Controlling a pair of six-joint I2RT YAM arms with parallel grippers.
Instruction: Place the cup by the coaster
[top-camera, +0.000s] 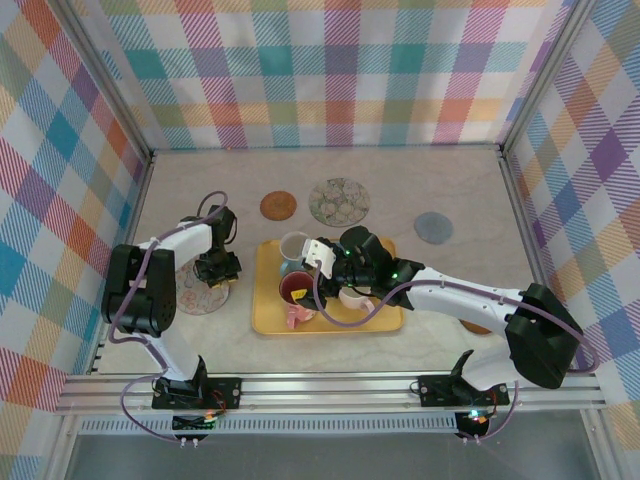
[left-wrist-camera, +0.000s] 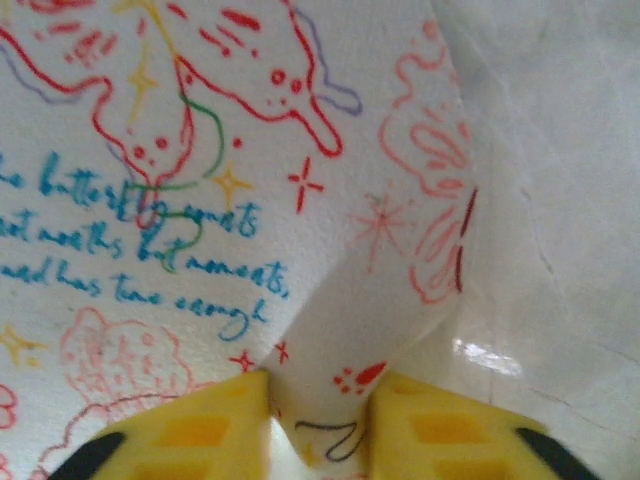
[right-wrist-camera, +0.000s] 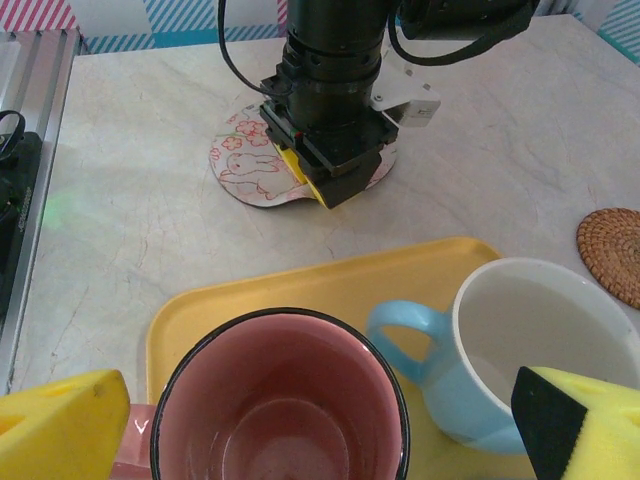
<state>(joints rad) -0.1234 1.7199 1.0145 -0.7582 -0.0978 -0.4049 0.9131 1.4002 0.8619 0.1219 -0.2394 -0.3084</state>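
Tight on the yellow rectangular plastic tray (right-wrist-camera: 330, 280): dark-rimmed pink ceramic mug (right-wrist-camera: 280, 400) just beside white cup with pale blue handle (right-wrist-camera: 530, 350), only a narrow gap between. Beyond tray, barred by left gripper (right-wrist-camera: 310, 180) pinching round white printed coaster (right-wrist-camera: 245, 165). Free bare marble tabletop (top-camera: 450, 180) toward far wall.

Walls (top-camera: 320, 70) of pastel plaid cloth are closing in the scene at the left, top and right of the overhead frame, with silver metal posts (top-camera: 100, 75) running up their corners. A pale, marble-veined surface (top-camera: 470, 180) is filling the middle, and an aluminium rail (top-camera: 330, 390) is running across the bottom.
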